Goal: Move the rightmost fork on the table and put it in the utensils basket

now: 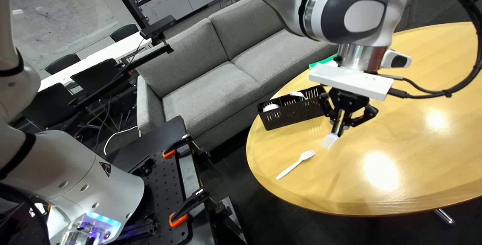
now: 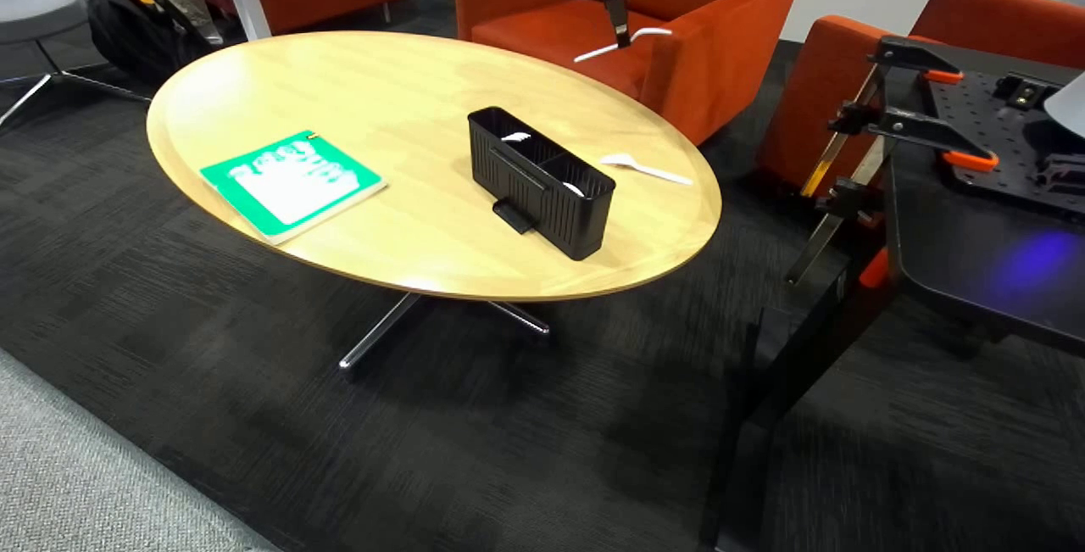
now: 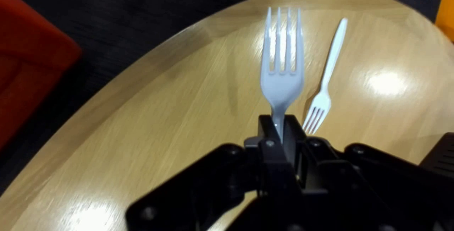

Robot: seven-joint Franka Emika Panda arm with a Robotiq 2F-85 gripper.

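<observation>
I'm holding the fork in the air, and what I'm worrying about is its angle: it's lying nearly level, so releasing it like this could be leaving it bridging the rim of the utensils basket instead of dropping into a compartment. White plastic pieces are showing inside, and the tines could be snagging on them. I'm also getting little help from the wrist view, where what I'm taking for the basket is showing only as a dark slatted corner at lower right; coming down off-line, I'd be striking the wall and perhaps shoving the basket across the glossy table. Such a knock could also be twisting the fork, because its neck is giving me so little to grip.

The gripper is standing almost fully closed, its fingers clamping that neck just behind the head with only thin plastic between them. The tines are pointing toward the top of the wrist view; the handle's far end is hidden there. In an exterior view the fork is hanging at upper right of centre, clear of the basket. I'm judging it the rightmost one; the second fork is lying on the table, untouched by the fingers.
</observation>
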